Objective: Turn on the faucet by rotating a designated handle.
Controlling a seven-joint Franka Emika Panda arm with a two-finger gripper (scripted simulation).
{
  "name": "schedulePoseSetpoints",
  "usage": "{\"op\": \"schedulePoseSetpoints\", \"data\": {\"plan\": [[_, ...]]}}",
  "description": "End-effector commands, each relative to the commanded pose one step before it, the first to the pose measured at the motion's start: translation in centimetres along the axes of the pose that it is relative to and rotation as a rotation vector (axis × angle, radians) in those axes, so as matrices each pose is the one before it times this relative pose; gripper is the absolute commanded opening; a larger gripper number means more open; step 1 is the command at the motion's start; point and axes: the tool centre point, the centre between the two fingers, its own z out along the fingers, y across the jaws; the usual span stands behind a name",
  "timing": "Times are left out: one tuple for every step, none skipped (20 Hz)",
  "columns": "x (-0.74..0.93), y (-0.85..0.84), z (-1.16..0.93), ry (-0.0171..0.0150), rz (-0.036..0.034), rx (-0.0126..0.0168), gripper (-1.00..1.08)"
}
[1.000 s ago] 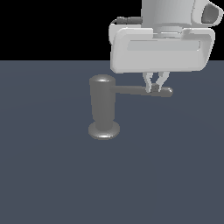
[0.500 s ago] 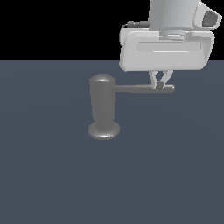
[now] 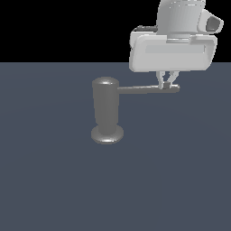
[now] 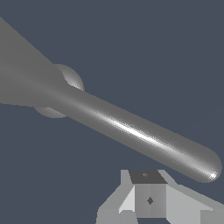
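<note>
On dark slate floor, faucet

Text on the faucet: none that I can read; the grey metal is bare.
Text on the handle: none, only a gloss along the rod.
Text on the hand: none; the pale housing above it carries no label or number.
Text on the counter: none; plain dark surface, no signs.
</note>
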Motion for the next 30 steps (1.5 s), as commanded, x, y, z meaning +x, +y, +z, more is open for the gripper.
{"op": "schedulePoseSetpoints", "data": {"plan": [[0.529,0.418,0.794,-0.01326,-0.00152,0.00299,-1.00],[0.243,0.227,0.033,-0.00067,0.00067,0.00023,-1.00],[0.242,0.226,0.033,-0.00067,0.00067,0.00023,-1.00],[0.240,0.189,-0.004,0.00000,0.00000,0.00000,-1.00],[0.241,0.246,0.054,-0.00106,0.00106,0.00037,-1.00],[0.240,0.224,0.033,-0.00067,0.00067,0.00023,-1.00],[0.239,0.224,0.033,-0.00067,0.00067,0.00024,-1.00],[0.238,0.223,0.033,-0.00067,0.00067,0.00024,-1.00],[0.237,0.185,-0.005,0.00000,0.00000,0.00000,-1.00],[0.237,0.244,0.054,-0.00106,0.00106,0.00037,-1.00],[0.236,0.221,0.033,-0.00067,0.00067,0.00024,-1.00],[0.235,0.221,0.032,-0.00067,0.00067,0.00024,-1.00],[0.235,0.209,0.021,-0.00047,0.00048,0.00017,-1.00],[0.234,0.219,0.032,-0.00067,0.00067,0.00024,-1.00],[0.233,0.219,0.032,-0.00067,0.00067,0.00024,-1.00],[0.233,0.179,-0.007,0.00000,0.00000,0.00000,-1.00],[0.231,0.233,0.048,-0.00094,0.00095,0.00034,-1.00],[0.230,0.217,0.032,-0.00066,0.00067,0.00024,-1.00],[0.230,0.216,0.032,-0.00066,0.00068,0.00024,-1.00],[0.229,0.215,0.031,-0.00066,0.00068,0.00024,-1.00],[0.229,0.174,-0.008,0.00000,0.00000,0.00000,-1.00],[0.226,0.230,0.047,-0.00093,0.00096,0.00033,-1.00],[0.226,0.212,0.030,-0.00066,0.00068,0.00023,-1.00],[0.000,0.000,0.000,0.00000,0.00000,0.00000,-1.00],[1.099,-2.528,-1.356,0.02386,-0.04273,0.00203,-1.00],[0.327,0.000,0.038,-0.00059,0.00104,-0.00003,-1.00],[0.330,-0.022,0.025,-0.00034,0.00060,-0.00002,-1.00],[0.323,0.001,0.038,-0.00059,0.00104,-0.00003,-1.00],[0.321,0.001,0.038,-0.00059,0.00104,-0.00003,-1.00],[0.324,-0.022,0.025,-0.00034,0.00060,-0.00002,-1.00]]}}
